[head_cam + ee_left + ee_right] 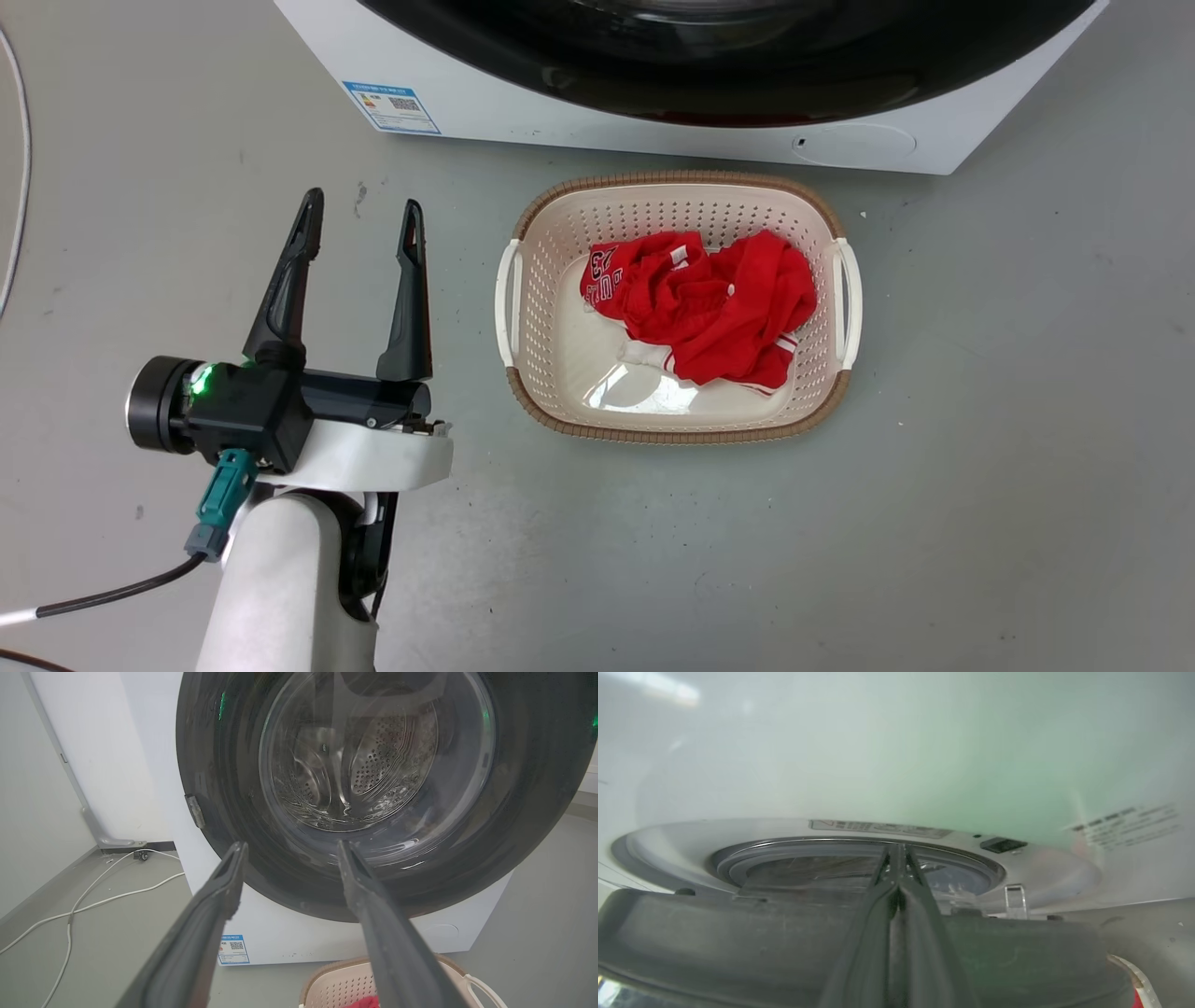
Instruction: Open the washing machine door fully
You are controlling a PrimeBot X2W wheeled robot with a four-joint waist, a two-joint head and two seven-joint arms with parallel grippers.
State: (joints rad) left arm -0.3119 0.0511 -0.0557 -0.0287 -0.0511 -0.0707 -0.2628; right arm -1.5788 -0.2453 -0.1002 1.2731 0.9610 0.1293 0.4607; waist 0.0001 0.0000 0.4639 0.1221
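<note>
My right tool (899,851) is closed, its two fingers pressed flat together with nothing visible between them. They lie across the thick black rim of the washing machine door (738,933), with the tips reaching just past its edge. Beyond the tips, the right wrist view shows the grey gasket (733,868) ringing the drum opening in the white front of the washing machine (878,765). The door stands a little off that front: its metal latch hook (1015,900) is clear of the dark latch socket (1001,844).

My left tool (359,224) is open, fingers spread wide and holding nothing. It hangs over the grey floor (934,513), well short of the machine and to the left of the laundry basket (677,434). Its own camera looks at the door's outer face (the perforated drum shows through the glass bowl). A red garment (709,299) lies crumpled in the basket, which sits on the floor just in front of the machine. A blue label (390,105) is stuck low on the machine's front, and a white cable (93,900) trails along the floor beside it.
</note>
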